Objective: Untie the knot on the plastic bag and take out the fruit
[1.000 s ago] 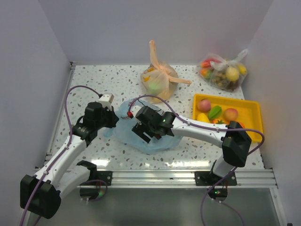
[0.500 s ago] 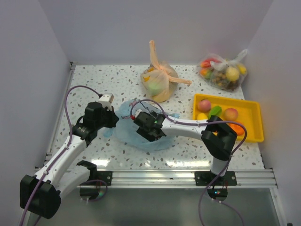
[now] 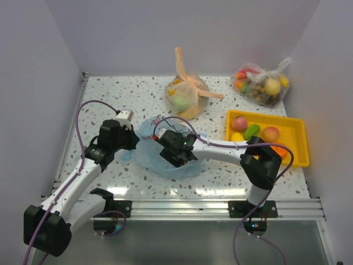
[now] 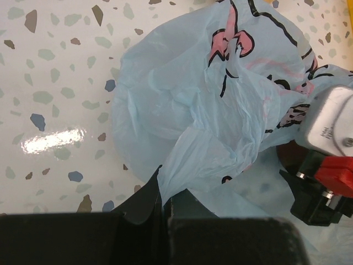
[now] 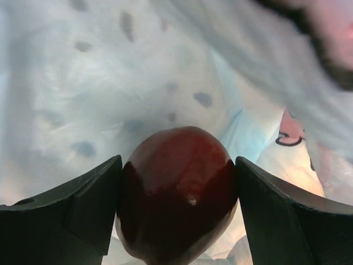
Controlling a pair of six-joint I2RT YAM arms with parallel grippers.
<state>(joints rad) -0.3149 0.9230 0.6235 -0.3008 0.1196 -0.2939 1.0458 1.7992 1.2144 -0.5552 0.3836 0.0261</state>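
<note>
Loosely crumpled, the plastic bag (image 3: 148,159) is seen near the middle of the table (image 3: 127,94), toward its near edge: thin light blue film printed with pink figures and dark lines. Its edge is pinched by the closed left gripper (image 4: 164,207). The right gripper (image 5: 178,165) is sunk inside it, fingers (image 5: 71,210) pressed against a dark red apple (image 5: 176,215). The knot cannot be made out among the folds; the apple's underside is cut off.
</note>
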